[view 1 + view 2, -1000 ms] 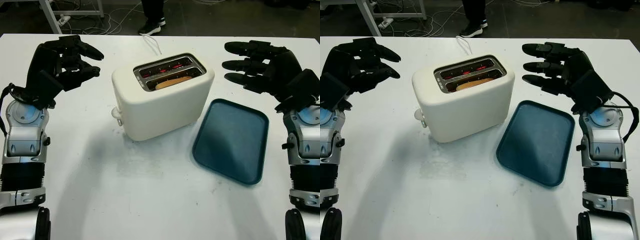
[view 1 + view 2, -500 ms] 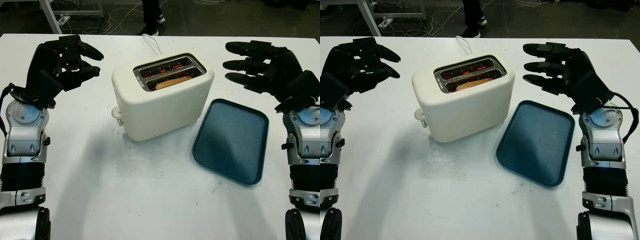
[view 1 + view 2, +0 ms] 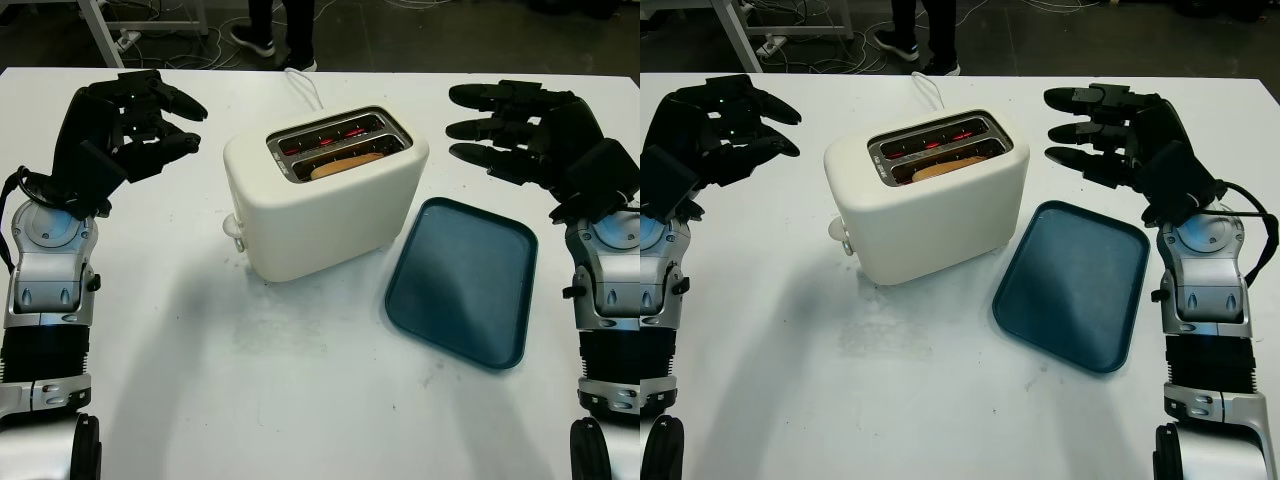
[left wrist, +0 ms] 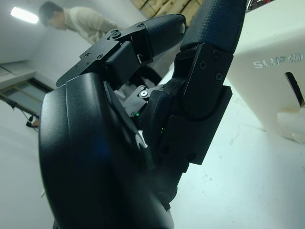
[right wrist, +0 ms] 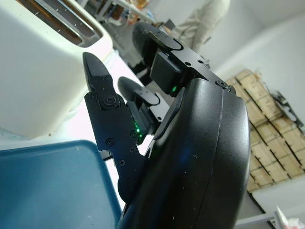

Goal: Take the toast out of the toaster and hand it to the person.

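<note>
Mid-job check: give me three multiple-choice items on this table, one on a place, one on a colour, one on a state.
1. Which toaster slot holds the slice of toast?
A. far slot
B. near slot
C. neither

2. The flat rectangular plastic tray is
A. red
B. white
C. dark teal

3. The robot's right hand is
A. open, holding nothing
B. gripping the toast
C. resting in the tray

Answers:
1 B: the toast sits in the cream toaster's near slot.
2 C: the tray is dark teal.
3 A: the right hand is open above the table beside the toaster.
</note>
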